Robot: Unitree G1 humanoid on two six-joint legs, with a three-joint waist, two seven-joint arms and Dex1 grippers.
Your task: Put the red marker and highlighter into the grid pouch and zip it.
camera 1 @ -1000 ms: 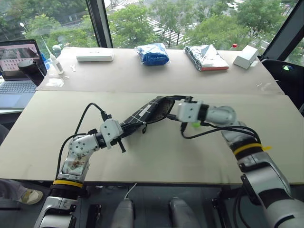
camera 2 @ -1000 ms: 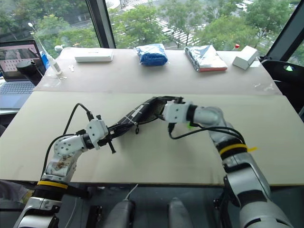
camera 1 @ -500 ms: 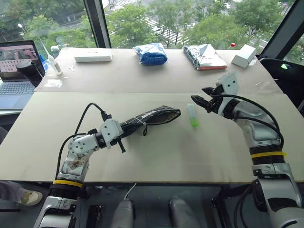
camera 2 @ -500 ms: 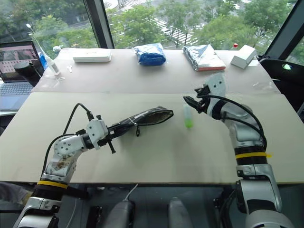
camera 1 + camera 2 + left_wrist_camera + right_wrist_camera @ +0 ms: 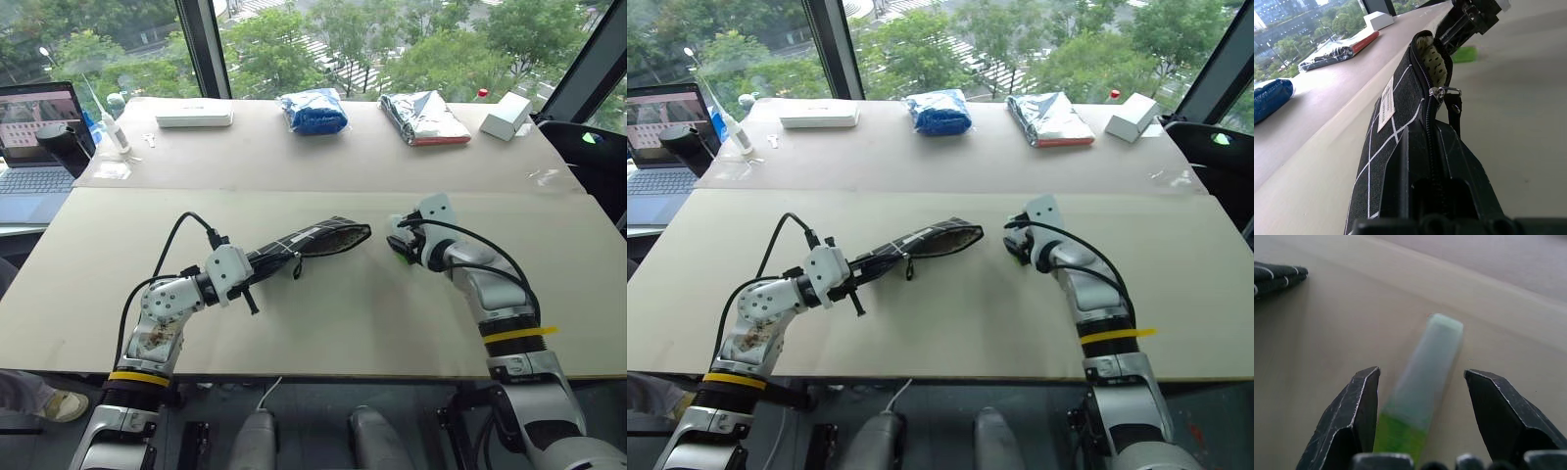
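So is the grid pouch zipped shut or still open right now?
Open. The grid pouch gapes at its far end, pale lining showing, with the zipper pull stopped short of it.

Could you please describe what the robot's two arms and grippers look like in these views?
Both arms are silver-grey metal segments with black joints and loose black cables looping outside. Each carries a yellow band: the left arm above its base, the right arm on the forearm. A white boxy block sits behind each wrist. The left gripper and right gripper each have two black fingers, the right's wedge-shaped.

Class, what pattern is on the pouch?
White grid lines on black, clearest on the grid pouch in the left wrist view.
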